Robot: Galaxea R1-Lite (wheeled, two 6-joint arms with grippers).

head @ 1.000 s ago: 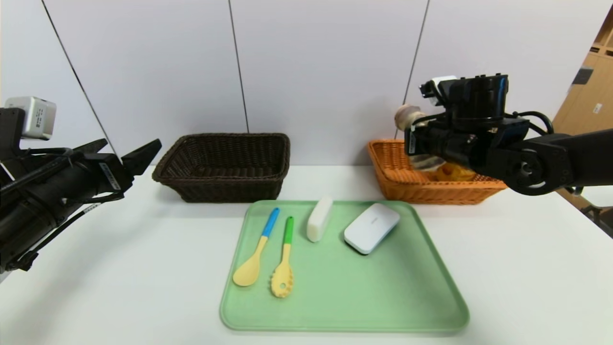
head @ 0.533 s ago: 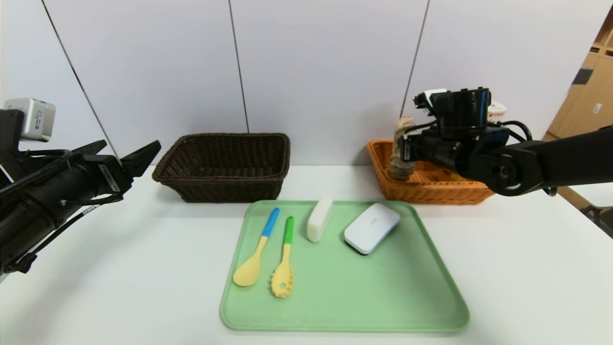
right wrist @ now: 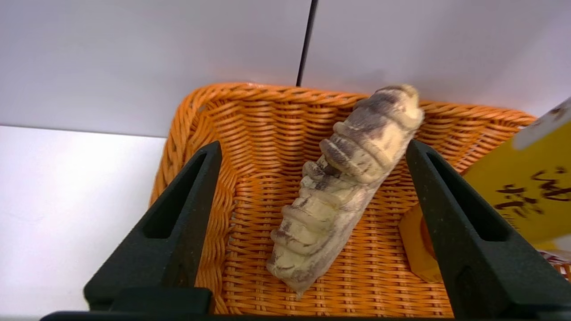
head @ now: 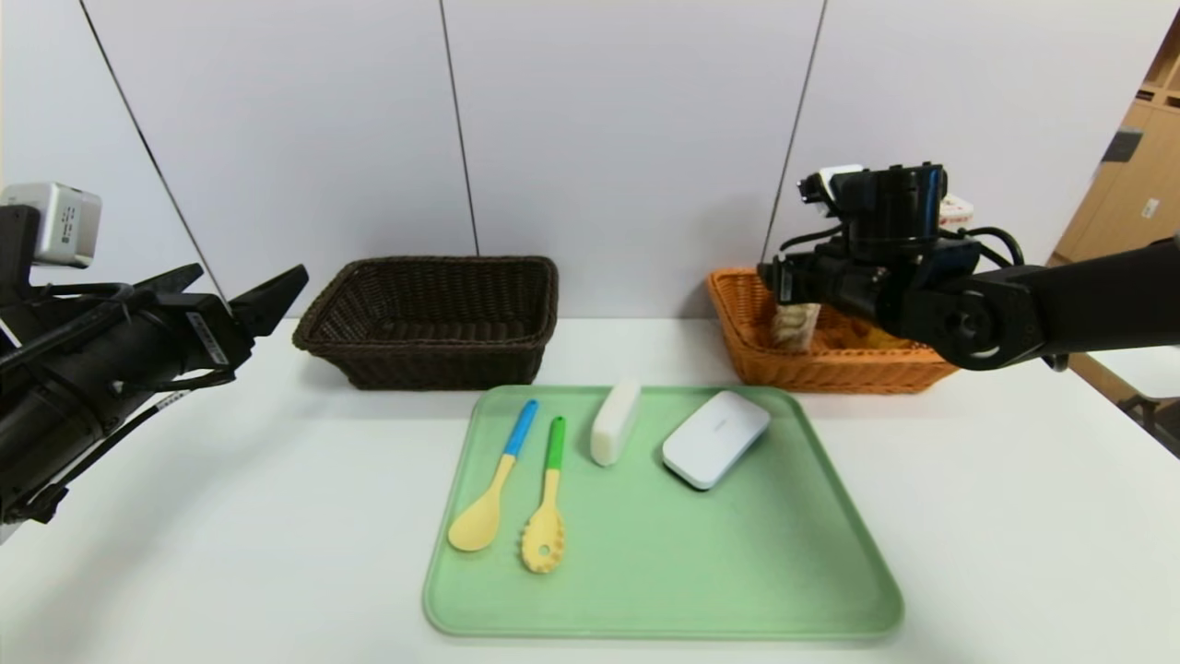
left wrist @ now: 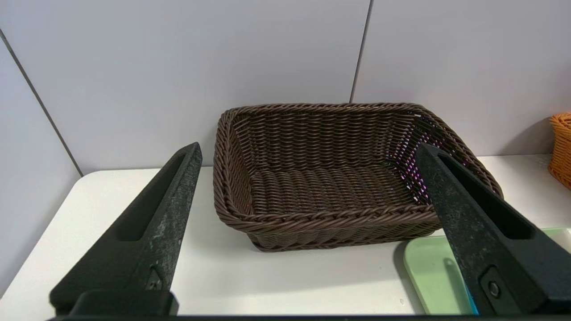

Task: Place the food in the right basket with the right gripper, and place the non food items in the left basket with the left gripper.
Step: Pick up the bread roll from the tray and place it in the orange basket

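Hovering my right gripper [right wrist: 312, 178] over the orange basket [head: 747, 341] at the table's [head: 230, 516] far right edge, jaws apart; bread loaf [right wrist: 343, 187] lies free inside beside the yellow carton [right wrist: 522, 196]. Left gripper [left wrist: 308, 196] waits, spread wide.

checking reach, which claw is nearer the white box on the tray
Right. The right claw hangs over the orange basket just behind the white box; the left claw is far left.
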